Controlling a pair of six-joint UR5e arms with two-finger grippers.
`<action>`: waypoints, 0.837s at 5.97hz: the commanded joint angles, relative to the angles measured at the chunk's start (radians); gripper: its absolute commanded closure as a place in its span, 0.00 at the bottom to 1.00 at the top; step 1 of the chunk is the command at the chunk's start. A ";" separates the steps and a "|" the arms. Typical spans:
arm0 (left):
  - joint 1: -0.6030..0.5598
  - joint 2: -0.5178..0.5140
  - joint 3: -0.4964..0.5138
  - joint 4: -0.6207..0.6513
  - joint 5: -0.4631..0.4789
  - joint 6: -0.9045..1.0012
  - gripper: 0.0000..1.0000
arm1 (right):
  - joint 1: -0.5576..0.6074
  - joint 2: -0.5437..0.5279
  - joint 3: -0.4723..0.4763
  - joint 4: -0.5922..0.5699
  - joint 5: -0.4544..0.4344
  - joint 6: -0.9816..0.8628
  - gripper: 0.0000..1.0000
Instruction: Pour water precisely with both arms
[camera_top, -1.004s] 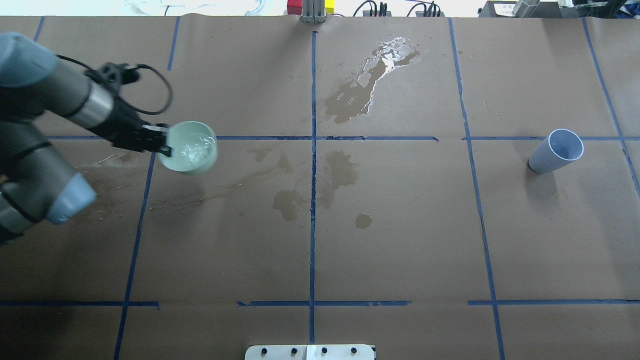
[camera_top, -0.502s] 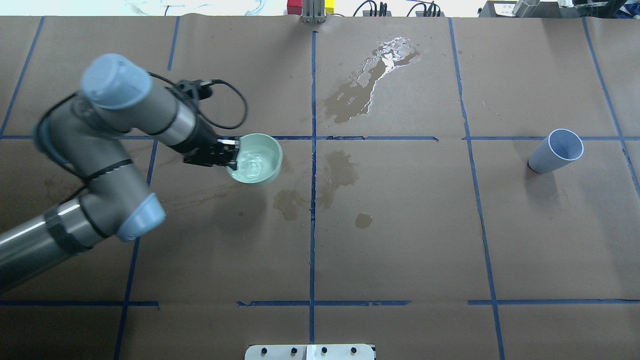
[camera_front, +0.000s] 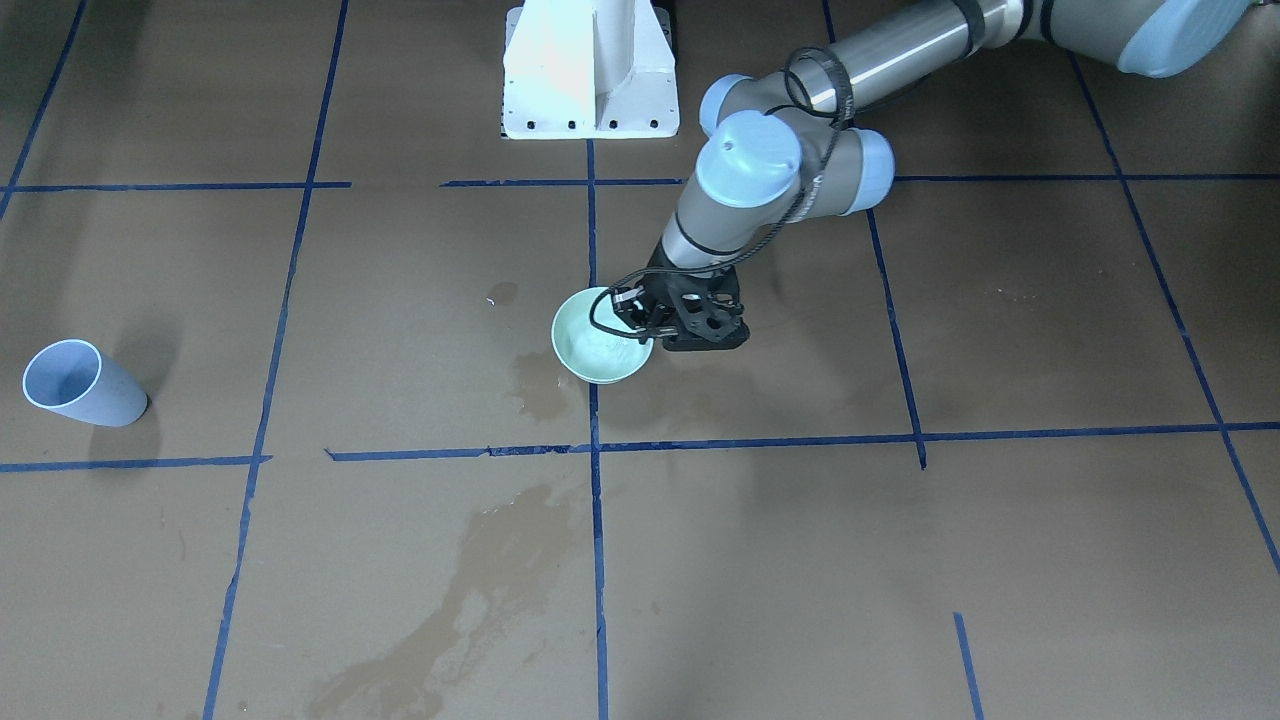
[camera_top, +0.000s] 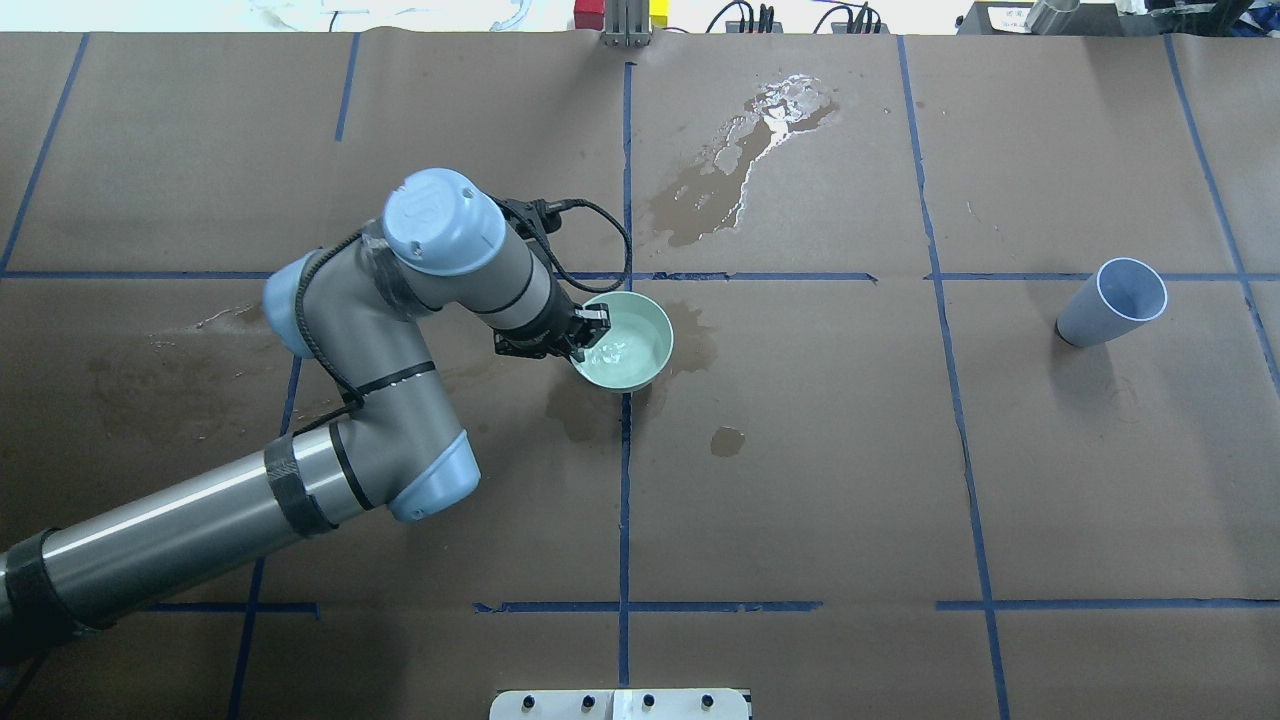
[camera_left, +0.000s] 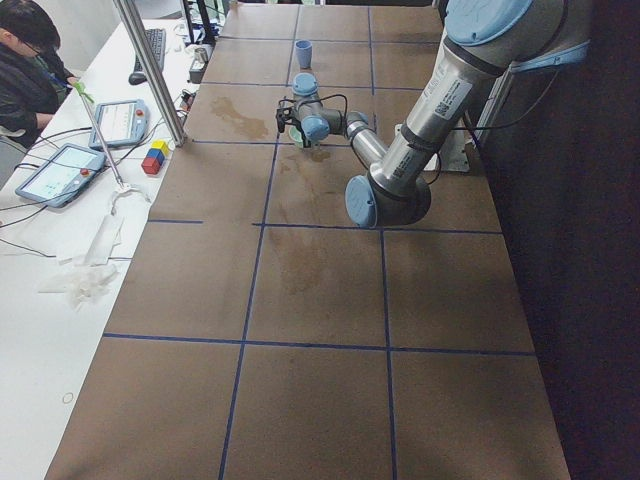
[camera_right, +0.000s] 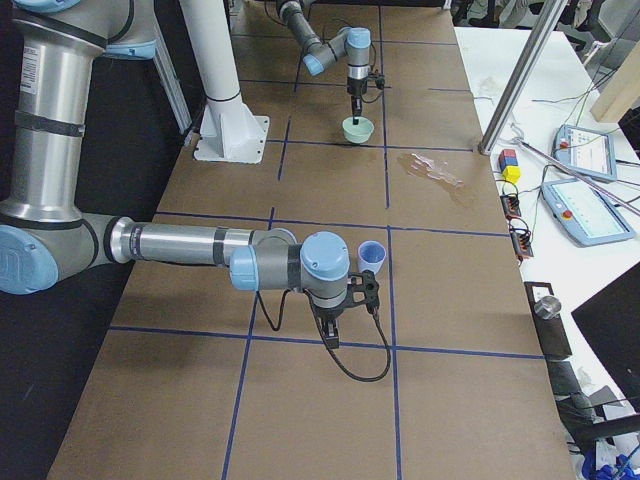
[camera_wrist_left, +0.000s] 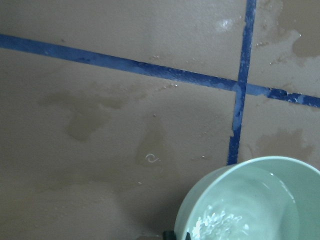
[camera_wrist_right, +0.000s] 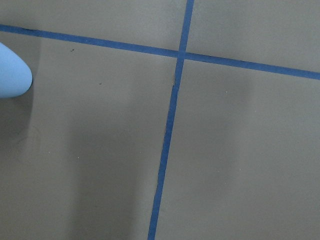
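Water (camera_top: 628, 348): shallow pool, rippled and glinting, in bottom of pale green bowl (camera_top: 618, 378). Over middle of table (camera_top: 800, 480), right at crossing of blue tape lines (camera_top: 625, 500). Cannot tell whether lifted clear or resting on table.

Held by left hand (camera_top: 588, 336), clamped on rim nearest the arm, pinching the wall edge-on. Same rim and water low right in wrist view.

Handling, as judged:
- Bowl looks rigid, smooth, probably slick once wet.
- Light load, but off-centre. Pinched at one edge only, so apt to pivot about the fingers.
- Sloshes freely. Wide mouth, no spout, so likely to sheet over a broad lip rather than run as a thin stream.
- Wet blotches (camera_top: 700, 205) on brown paper nearby hint at how easily it escapes.
- Calls for level carry, slow tilt, low pour height.

Cup (camera_top: 1112, 303): pale blue, tapered, upright, well apart at table's right end. Looks thin and light, easily tipped or crushed. Best taken round mid-wall with modest squeeze, not by rim. Narrow mouth, so a small target for that broad lip.

Right hand (camera_right: 331, 335): pointing down, near cup, not touching so far as visible. Shown only in side view, so cannot tell whether fingers apart or together.
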 joint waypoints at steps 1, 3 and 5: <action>0.023 -0.009 0.022 -0.003 0.034 -0.002 0.99 | 0.000 0.000 -0.001 0.000 0.000 0.000 0.00; 0.023 -0.006 0.022 -0.006 0.034 0.008 0.65 | 0.000 0.000 -0.001 -0.002 0.000 0.002 0.00; 0.018 -0.005 0.009 0.003 0.033 0.004 0.17 | 0.000 0.000 -0.003 0.071 0.005 0.006 0.00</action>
